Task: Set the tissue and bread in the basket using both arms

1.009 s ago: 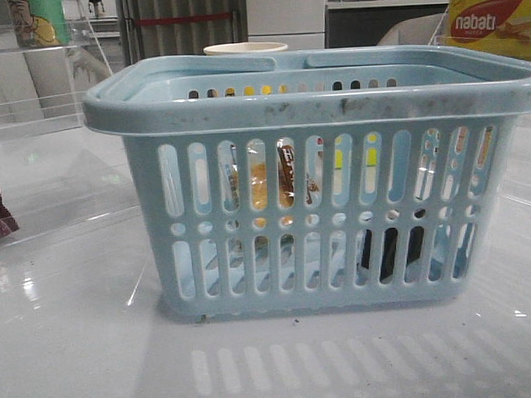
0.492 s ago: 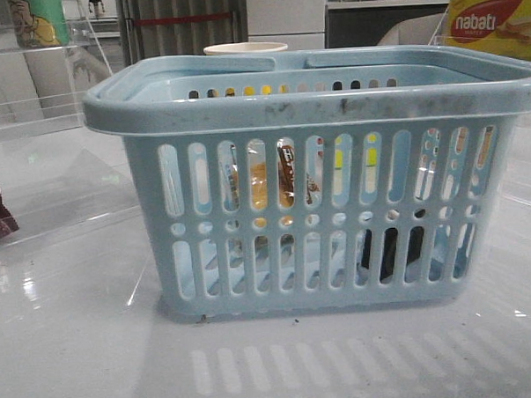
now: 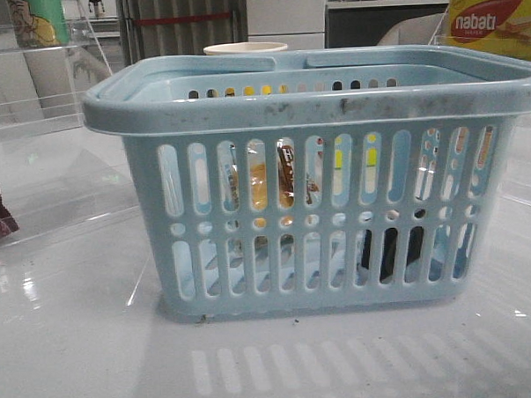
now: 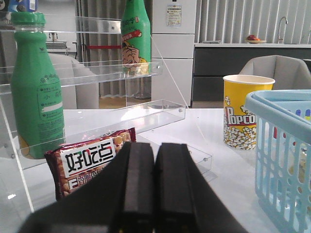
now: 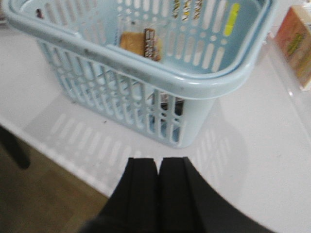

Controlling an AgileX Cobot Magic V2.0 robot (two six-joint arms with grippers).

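Observation:
The light-blue basket (image 3: 314, 100) stands in the middle of the white table and fills the front view. The bread packet (image 3: 286, 176) leans inside it at the left, golden slice and black label strip showing through the slots; the right wrist view shows it too (image 5: 141, 42). The dark tissue pack (image 3: 389, 248) lies on the basket floor at the right, and shows through the slots in the right wrist view (image 5: 169, 114). My left gripper (image 4: 154, 145) is shut and empty, left of the basket (image 4: 279, 145). My right gripper (image 5: 158, 161) is shut and empty, above the table's front edge, near the basket (image 5: 160, 80). Neither gripper shows in the front view.
A clear acrylic shelf (image 4: 97, 77) with two green bottles (image 4: 36, 87) stands at the left, a dark brown snack bag (image 4: 87, 160) at its foot. A yellow popcorn cup (image 4: 243, 111) stands behind the basket. A nabati box (image 3: 496, 23) sits at the far right.

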